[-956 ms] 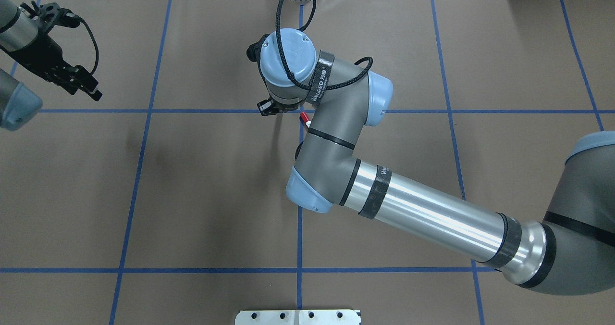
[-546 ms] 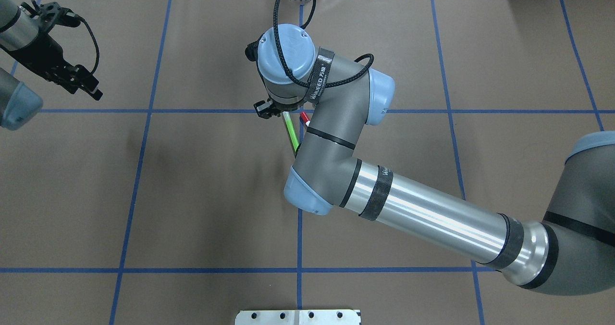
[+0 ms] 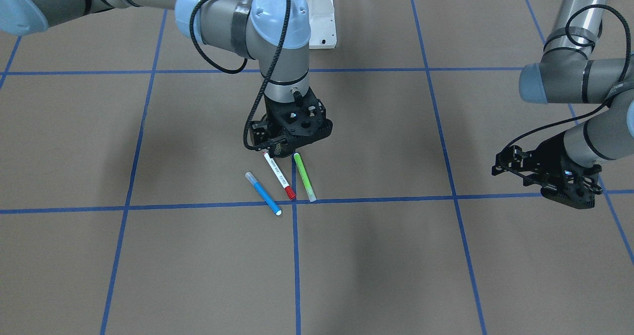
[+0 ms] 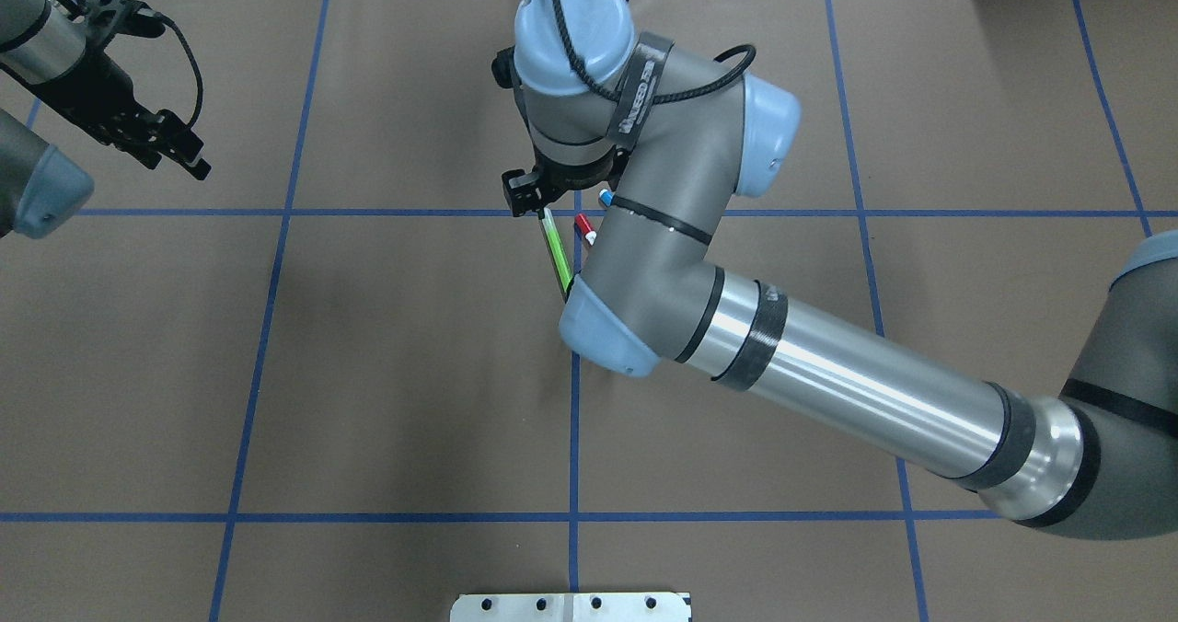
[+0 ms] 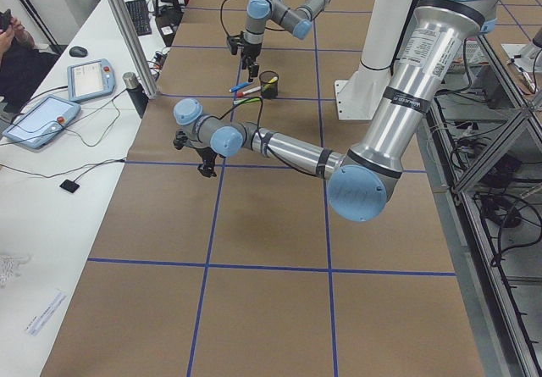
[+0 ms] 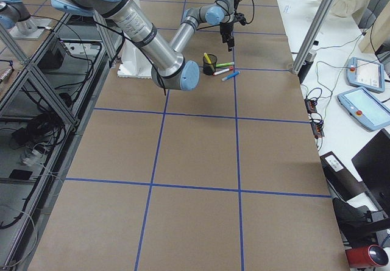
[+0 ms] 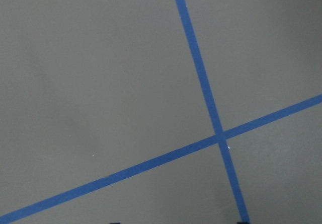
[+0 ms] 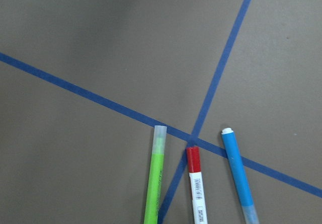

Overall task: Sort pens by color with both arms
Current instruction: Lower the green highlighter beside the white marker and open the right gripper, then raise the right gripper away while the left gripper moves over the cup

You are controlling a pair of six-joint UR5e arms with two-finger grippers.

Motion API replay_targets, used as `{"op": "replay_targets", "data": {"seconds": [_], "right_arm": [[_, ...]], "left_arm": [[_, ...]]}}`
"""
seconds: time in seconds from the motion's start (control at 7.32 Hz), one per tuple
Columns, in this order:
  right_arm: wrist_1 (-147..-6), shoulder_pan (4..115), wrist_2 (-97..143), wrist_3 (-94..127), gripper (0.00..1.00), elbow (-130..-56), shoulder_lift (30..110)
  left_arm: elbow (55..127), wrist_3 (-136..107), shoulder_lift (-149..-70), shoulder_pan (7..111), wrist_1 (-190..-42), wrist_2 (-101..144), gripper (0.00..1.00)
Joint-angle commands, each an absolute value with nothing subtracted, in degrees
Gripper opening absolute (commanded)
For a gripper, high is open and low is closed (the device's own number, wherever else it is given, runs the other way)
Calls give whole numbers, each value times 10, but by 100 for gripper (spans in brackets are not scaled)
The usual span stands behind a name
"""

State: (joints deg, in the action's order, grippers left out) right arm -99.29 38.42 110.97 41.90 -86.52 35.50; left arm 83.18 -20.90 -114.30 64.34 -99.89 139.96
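Three pens lie side by side on the brown table: a blue pen, a white-barrelled pen with red ends and a lime green highlighter. My right gripper hangs well above their robot-side ends, open and holding nothing. The right wrist view looks straight down on the green highlighter, the red-ended pen and the blue pen. A yellow highlighter stands in the black mesh cup. My left gripper hovers open and empty, far off at the table's left.
Blue tape lines divide the table into squares. A white bolted pedestal sits at the robot's base. In the overhead view my right forearm covers most of the pens. Tablets and cables lie on a side bench.
My right arm has risen and shifted slightly toward the far side. The green highlighter, held in my right gripper a second ago, now lies on the table. The left gripper has drifted slightly.
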Motion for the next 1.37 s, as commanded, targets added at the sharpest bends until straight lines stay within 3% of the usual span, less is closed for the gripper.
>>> {"op": "replay_targets", "data": {"seconds": [0.0, 0.41, 0.55, 0.68, 0.82, 0.96, 1.23], "right_arm": [[-1015, 449, 1202, 407, 91, -900, 397], [-1032, 527, 1241, 365, 93, -905, 460], [-1045, 553, 1244, 357, 93, -898, 466], [-1069, 580, 1261, 359, 94, -898, 468], [-1090, 605, 1269, 357, 94, -898, 470], [-1091, 615, 1269, 356, 94, -897, 478], [-1091, 624, 1269, 358, 95, -896, 480]], "left_arm": [[853, -296, -1164, 640, -999, 1416, 82], [881, -409, -1211, 576, -998, 1427, 82], [892, -411, -1227, 548, -998, 1423, 84], [896, -423, -1245, 524, -998, 1410, 93], [910, -440, -1269, 494, -998, 1359, 89], [919, -447, -1283, 452, -998, 1309, 97], [918, -439, -1332, 408, -998, 1247, 98]]}}
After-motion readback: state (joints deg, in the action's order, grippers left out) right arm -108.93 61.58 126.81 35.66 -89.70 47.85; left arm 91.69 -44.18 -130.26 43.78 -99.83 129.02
